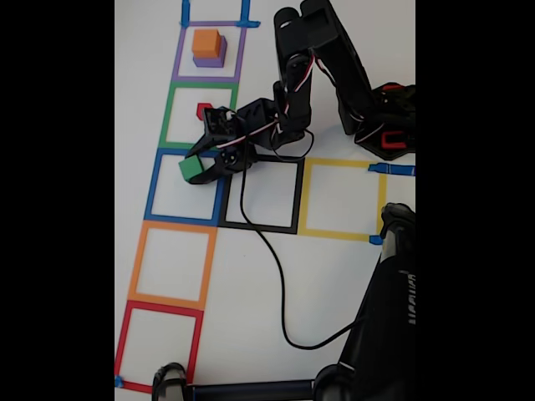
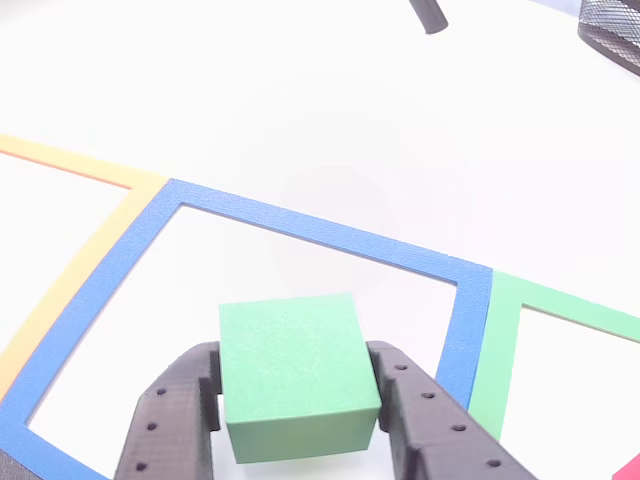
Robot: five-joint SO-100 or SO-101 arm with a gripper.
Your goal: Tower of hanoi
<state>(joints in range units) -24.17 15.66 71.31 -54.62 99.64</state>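
The green cube [image 1: 194, 168] sits between the two black fingers of my gripper [image 1: 201, 167], which is shut on it in the upper middle of the blue tape square [image 1: 159, 180]. Up close in the other view, the green cube [image 2: 296, 375] is squeezed from both sides by the gripper [image 2: 295, 352], inside the blue outline [image 2: 300, 222]. The orange cube [image 1: 206, 42] rests on top of the purple cube [image 1: 210, 58] in the purple tape square. The red cube [image 1: 202, 109] stands in the green tape square, partly hidden behind the gripper.
A column of tape squares runs down the fixed view: purple, green, blue, orange [image 1: 171, 266], red [image 1: 159, 344]. Black [image 1: 261, 194] and yellow [image 1: 343, 199] squares lie to the right. The arm's base [image 1: 386, 125] and a black cable [image 1: 280, 292] are on the right.
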